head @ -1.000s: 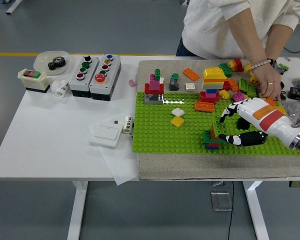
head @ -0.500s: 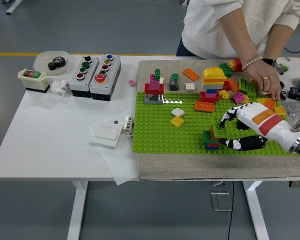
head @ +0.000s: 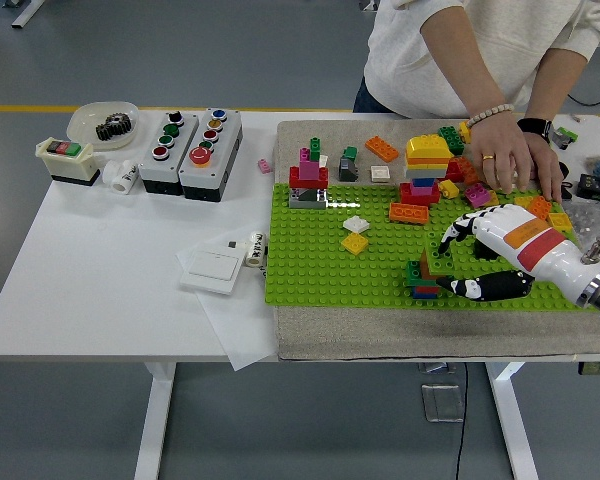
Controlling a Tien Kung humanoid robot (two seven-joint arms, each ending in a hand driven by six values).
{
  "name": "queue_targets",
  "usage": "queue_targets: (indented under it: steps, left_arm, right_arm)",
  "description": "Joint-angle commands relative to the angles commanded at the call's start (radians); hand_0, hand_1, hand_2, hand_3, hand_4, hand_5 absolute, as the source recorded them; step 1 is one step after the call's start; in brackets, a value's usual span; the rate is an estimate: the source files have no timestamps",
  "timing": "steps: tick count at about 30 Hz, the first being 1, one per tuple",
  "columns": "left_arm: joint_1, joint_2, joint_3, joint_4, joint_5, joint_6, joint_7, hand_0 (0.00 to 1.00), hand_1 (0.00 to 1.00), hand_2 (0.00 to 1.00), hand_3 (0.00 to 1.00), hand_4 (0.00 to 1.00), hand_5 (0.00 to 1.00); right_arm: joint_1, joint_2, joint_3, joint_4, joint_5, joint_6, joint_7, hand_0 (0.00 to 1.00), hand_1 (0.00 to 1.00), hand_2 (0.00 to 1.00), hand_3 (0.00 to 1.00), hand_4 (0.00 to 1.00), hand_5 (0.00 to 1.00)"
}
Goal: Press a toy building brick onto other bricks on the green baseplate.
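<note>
The green baseplate (head: 320,260) lies on a grey mat on the right half of the table. Near the middle of its front edge stands a small stack of bricks (head: 418,284) in green, red and blue. My right hand (head: 444,263) reaches in from the right and is shut on a green brick (head: 436,261), which sits tilted on the stack's right top edge. Black fingers (head: 458,228) curve over the brick from behind, with the thumb (head: 480,288) in front. The left arm is out of view.
A pink-red tower (head: 308,180), a yellow-orange tower (head: 426,165), an orange brick (head: 408,212) and flat yellow and white tiles (head: 355,238) stand on the plate. A person's hand (head: 505,155) rests on loose bricks behind my wrist. Button boxes (head: 190,140) and a white switch (head: 212,268) lie left.
My right hand has hardly moved, keeping the green brick on the stack. The person's hand has moved left across the loose bricks.
</note>
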Motion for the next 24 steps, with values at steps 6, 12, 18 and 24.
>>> queue_targets:
  steps: [6, 12, 18, 24]
  left_arm:
    - [-0.001, 0.000, 0.001, 0.000, -0.002, 0.000, 0.000, 0.494, 0.573, 0.658, 0.646, 0.697, 0.773]
    - [-0.002, 0.000, 0.003, 0.000, -0.004, 0.000, -0.001, 0.494, 0.572, 0.658, 0.645, 0.697, 0.773]
    - [-0.002, 0.000, 0.002, 0.000, -0.003, -0.001, -0.001, 0.492, 0.573, 0.658, 0.645, 0.697, 0.772]
    - [-0.003, 0.000, 0.003, 0.000, -0.003, -0.001, 0.000, 0.492, 0.573, 0.658, 0.644, 0.697, 0.771]
  right_arm:
    - [-0.001, -0.002, 0.003, 0.013, 0.001, -0.005, 0.002, 0.560, 0.563, 0.604, 0.543, 0.806, 0.515]
    - [-0.009, -0.005, 0.003, 0.019, -0.003, -0.002, 0.002, 0.558, 0.561, 0.603, 0.543, 0.807, 0.515]
    - [-0.010, -0.004, -0.001, 0.015, -0.003, 0.001, 0.001, 0.557, 0.560, 0.603, 0.542, 0.807, 0.514]
    - [-0.011, -0.002, -0.004, 0.004, -0.004, 0.005, 0.000, 0.558, 0.558, 0.603, 0.542, 0.807, 0.514]
